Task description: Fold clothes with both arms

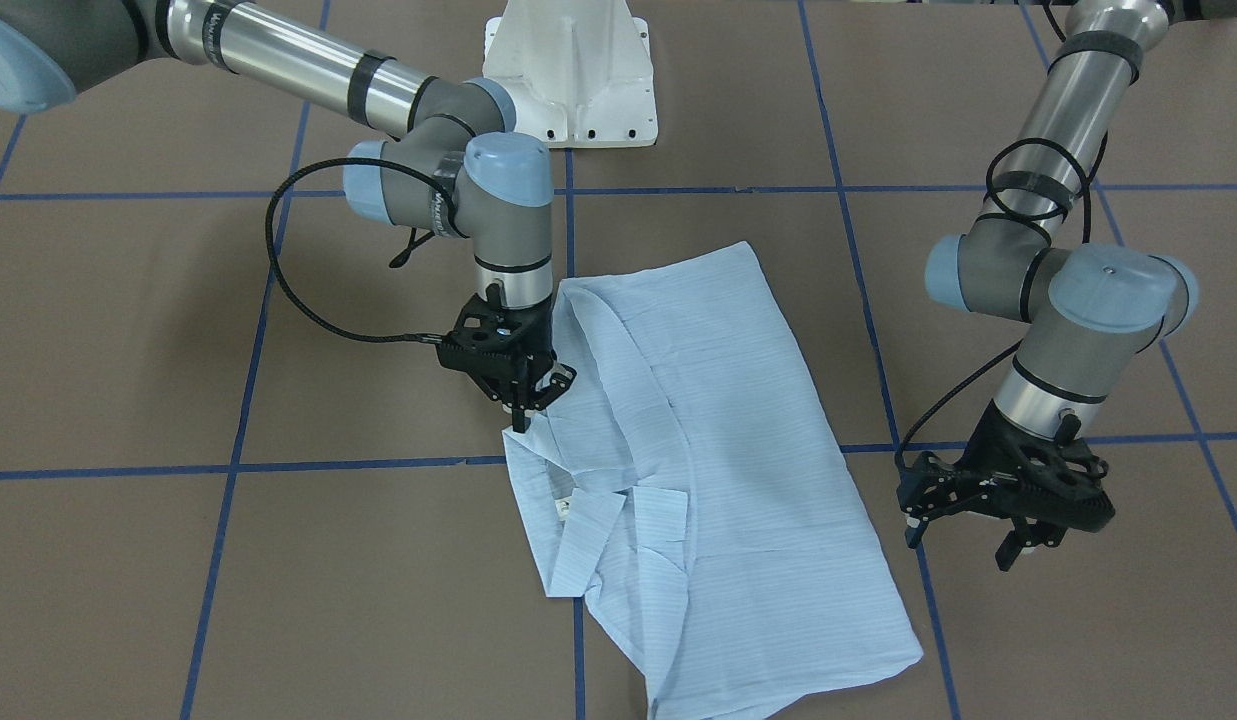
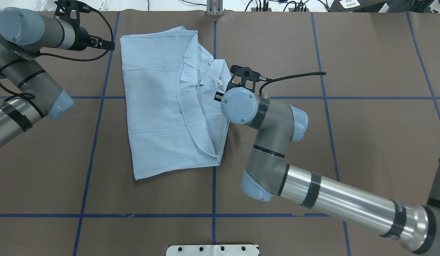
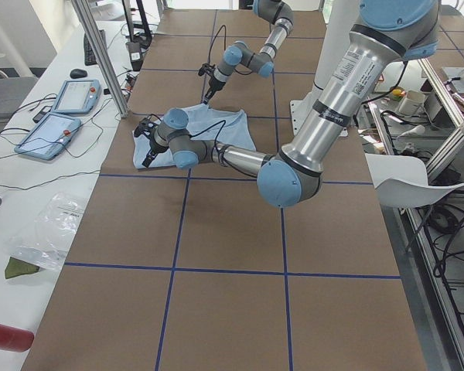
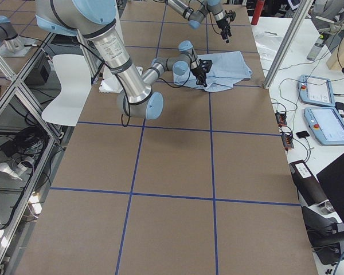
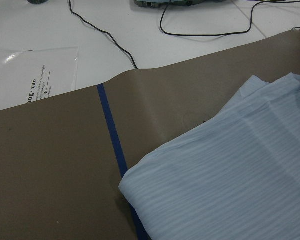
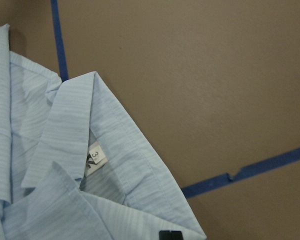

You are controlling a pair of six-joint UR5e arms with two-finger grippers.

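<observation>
Right gripper, jaws shut, pinching cloth, at nine o'clock of shirt by its collar, front view; left gripper open, empty, four o'clock; shirt flat mid-worktop, light, limp, probably best pinched at corners.

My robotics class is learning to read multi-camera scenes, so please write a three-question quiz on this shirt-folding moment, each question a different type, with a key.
1. True or false: the shirt hangs in the air between both arms.
2. Which arm's gripper is by the shirt's collar? A) the robot's left B) the robot's right C) neither
3. Fill in: the neck label shows in the ___ wrist view.

Key
1. False. It lies on the table.
2. B. The right gripper is by the collar, and the left gripper is beside the shirt, off it.
3. right
</observation>
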